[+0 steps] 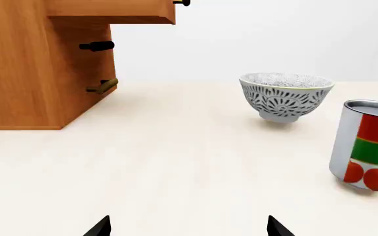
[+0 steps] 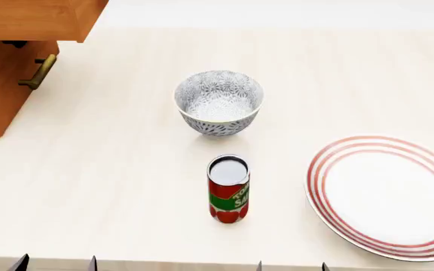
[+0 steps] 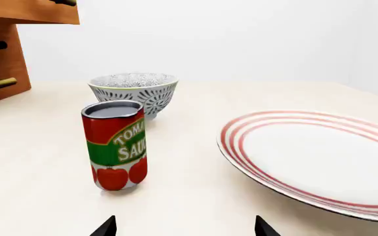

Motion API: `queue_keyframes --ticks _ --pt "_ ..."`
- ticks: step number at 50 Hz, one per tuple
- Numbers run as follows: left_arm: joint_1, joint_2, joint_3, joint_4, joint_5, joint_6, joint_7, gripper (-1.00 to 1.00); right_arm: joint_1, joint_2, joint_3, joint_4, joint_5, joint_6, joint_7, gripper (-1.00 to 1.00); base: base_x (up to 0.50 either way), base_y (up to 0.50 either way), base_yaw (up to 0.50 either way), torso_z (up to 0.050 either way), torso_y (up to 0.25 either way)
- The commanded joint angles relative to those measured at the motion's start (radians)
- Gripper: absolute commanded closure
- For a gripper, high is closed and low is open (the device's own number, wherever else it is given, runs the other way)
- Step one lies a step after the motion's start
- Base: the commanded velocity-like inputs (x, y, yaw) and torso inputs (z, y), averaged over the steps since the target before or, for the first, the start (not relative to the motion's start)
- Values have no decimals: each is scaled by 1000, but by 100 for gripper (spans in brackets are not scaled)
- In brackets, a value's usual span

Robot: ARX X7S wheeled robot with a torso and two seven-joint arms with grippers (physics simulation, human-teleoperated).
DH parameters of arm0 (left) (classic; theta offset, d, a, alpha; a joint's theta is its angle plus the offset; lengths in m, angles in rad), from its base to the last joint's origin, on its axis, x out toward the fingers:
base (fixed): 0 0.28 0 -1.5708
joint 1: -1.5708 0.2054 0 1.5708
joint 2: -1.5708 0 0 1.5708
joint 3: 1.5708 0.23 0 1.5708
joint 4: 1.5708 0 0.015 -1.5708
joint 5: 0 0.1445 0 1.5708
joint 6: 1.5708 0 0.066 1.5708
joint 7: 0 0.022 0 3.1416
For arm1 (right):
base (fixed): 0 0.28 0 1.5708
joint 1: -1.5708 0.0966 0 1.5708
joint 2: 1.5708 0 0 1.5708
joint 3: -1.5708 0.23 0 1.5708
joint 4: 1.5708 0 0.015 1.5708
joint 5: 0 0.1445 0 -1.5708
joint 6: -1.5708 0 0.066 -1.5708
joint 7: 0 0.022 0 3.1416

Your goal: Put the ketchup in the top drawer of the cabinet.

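The ketchup tin [image 2: 228, 189] stands upright on the table, near the front middle; it also shows in the left wrist view [image 1: 367, 145] and the right wrist view [image 3: 115, 145]. The cabinet [image 2: 2, 84] stands at the far left, and its top drawer [image 2: 36, 20] is pulled out over the table. The top drawer also shows in the left wrist view [image 1: 110, 11]. My left gripper [image 2: 55, 264] is open and empty at the front left edge. My right gripper [image 2: 291, 266] is open and empty at the front edge, right of the tin.
A grey-patterned bowl [image 2: 218, 103] stands behind the tin. A white plate with red rings [image 2: 386, 195] lies at the right. The lower drawer front has a brass bar handle [image 2: 38, 72].
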Motion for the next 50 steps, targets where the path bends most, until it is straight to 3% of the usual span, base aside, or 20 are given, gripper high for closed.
queue_keyframes --ticks 1,21,42,50 --pt "0 -11 13 -2 -11 2 -13 -100 -1 11 -14 0 11 -2 14 -100 0 0 0 0 0" --pt "-14 -74 68 364 -14 -277 -91 -100 4 91 -52 -389 43 239 61 -100 0 0 0 0 0" --pt "-64 -121 23 788 -70 -557 -133 -100 92 146 -36 -746 92 470 92 -100 0 0 0 0 0" --pt "-77 -129 24 828 -83 -586 -144 -100 102 150 -30 -808 120 508 100 -100 0 0 0 0 0"
